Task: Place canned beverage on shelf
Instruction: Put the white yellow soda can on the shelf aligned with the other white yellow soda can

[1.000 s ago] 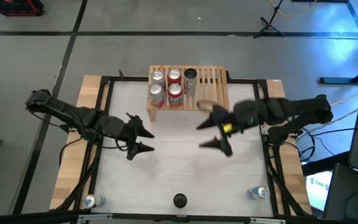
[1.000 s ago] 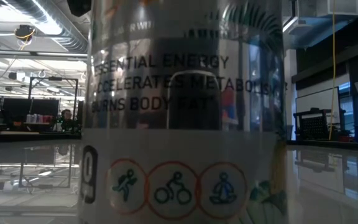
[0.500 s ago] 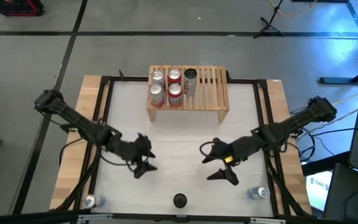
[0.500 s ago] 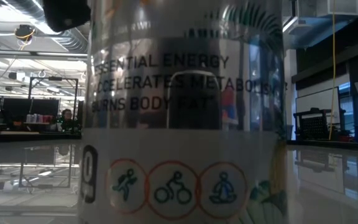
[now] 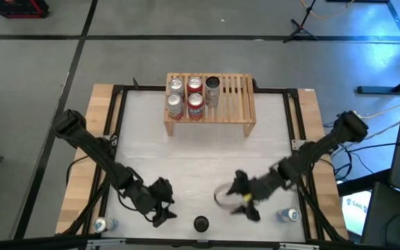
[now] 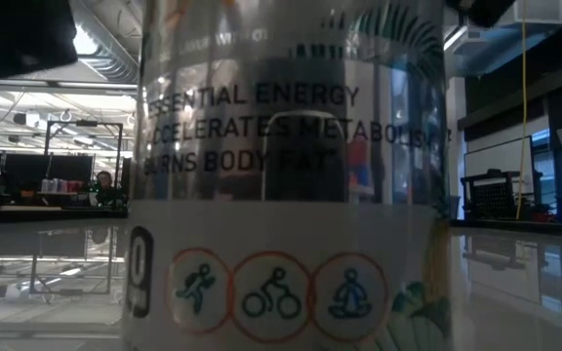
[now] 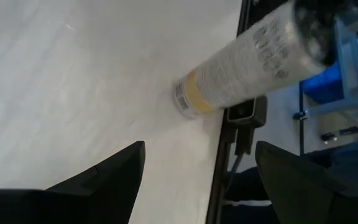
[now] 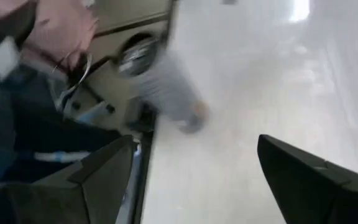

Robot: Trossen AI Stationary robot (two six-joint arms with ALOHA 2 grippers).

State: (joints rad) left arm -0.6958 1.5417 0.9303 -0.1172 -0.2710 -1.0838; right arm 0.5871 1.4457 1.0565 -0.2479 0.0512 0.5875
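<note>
Five cans [image 5: 194,95] stand on the shelf [image 5: 235,104], which sits at the middle of your table's far edge; they fill its left half, leaving the right slats bare. One more can [image 5: 201,223] stands upright at the middle of the table's [image 5: 207,156] near edge, and it fills the low view with its printed side [image 6: 291,195]. Your left gripper [image 5: 162,208] is low near that edge, just left of this can, jaws standing apart with nothing between them; its wrist view shows the can's label [image 7: 241,68] ahead. Your right gripper [image 5: 245,201] is just right of the can, jaws also wide and holding nothing. Two further cans stand at the near corners, one left [image 5: 101,224], one right [image 5: 288,215].
</note>
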